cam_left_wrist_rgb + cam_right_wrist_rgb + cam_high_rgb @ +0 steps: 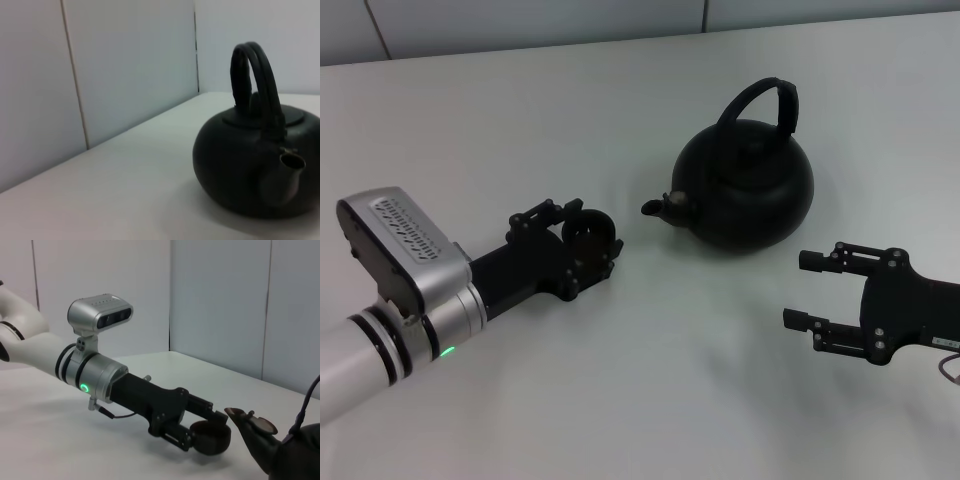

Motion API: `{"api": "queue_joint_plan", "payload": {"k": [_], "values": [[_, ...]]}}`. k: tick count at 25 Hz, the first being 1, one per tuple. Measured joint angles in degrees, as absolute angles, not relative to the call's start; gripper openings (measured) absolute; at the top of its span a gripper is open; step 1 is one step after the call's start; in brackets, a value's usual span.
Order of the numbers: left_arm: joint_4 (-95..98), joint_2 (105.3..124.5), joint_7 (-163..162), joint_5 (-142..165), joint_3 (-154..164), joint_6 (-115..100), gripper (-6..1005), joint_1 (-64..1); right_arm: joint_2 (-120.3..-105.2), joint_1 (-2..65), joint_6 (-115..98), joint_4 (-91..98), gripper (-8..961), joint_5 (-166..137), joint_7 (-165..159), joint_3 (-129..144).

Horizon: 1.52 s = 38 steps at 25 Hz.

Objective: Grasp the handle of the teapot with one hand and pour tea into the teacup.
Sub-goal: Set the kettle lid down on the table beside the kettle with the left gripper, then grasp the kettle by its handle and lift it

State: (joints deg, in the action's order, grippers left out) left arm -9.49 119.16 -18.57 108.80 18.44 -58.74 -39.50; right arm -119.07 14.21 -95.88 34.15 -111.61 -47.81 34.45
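Observation:
The matte black teapot [750, 190] stands on the white table right of centre, its spout [665, 207] pointing toward my left arm. Its arched handle [765, 100] stands upright over the lid. My left gripper [588, 240] is shut on the small black teacup [586, 228] and holds it low, just left of the spout. The right wrist view shows the same grip [210, 432] on the teacup [214, 440], close to the spout [250, 421]. The left wrist view shows the teapot [250, 170] and handle [255, 80]. My right gripper [802, 290] is open and empty, in front of the teapot to its right.
The white table [650, 380] stretches around the teapot. Grey wall panels [125, 65] run along the table's far edge. A thin cable [950, 368] hangs by my right wrist.

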Motion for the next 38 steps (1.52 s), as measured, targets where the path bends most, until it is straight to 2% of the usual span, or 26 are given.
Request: {"api": "queue_joint_plan", "payload": {"k": [21, 26, 31, 35, 36, 38], "values": [[-11.60, 119.17, -18.03, 108.80, 16.96, -56.57, 691, -39.85, -118.99, 14.40, -95.89, 34.52, 674, -111.61, -47.81, 34.45], [-11.67, 119.15, -18.02, 108.80, 16.82, -57.45, 813, -39.60, -118.99, 14.41, -95.91, 34.54, 675, -111.62, -47.81, 34.45], [-8.64, 118.28, -19.11, 108.82, 16.97, -66.91, 849, -35.40, -118.99, 14.36, -95.98, 34.54, 675, -111.62, -47.37, 34.08], [2.72, 118.02, -28.85, 108.80, 17.43, -79.38, 852, -28.57, -118.99, 14.42, -96.09, 34.53, 675, -111.42, -47.27, 33.58], [2.72, 118.02, -28.85, 108.80, 17.43, -79.38, 852, -28.57, -118.99, 14.42, -96.09, 34.53, 675, -111.42, -47.27, 33.58], [12.13, 117.91, -37.01, 108.82, 18.54, -89.11, 852, -23.22, -118.99, 14.41, -96.28, 34.48, 675, -110.71, -47.28, 33.46]]}}
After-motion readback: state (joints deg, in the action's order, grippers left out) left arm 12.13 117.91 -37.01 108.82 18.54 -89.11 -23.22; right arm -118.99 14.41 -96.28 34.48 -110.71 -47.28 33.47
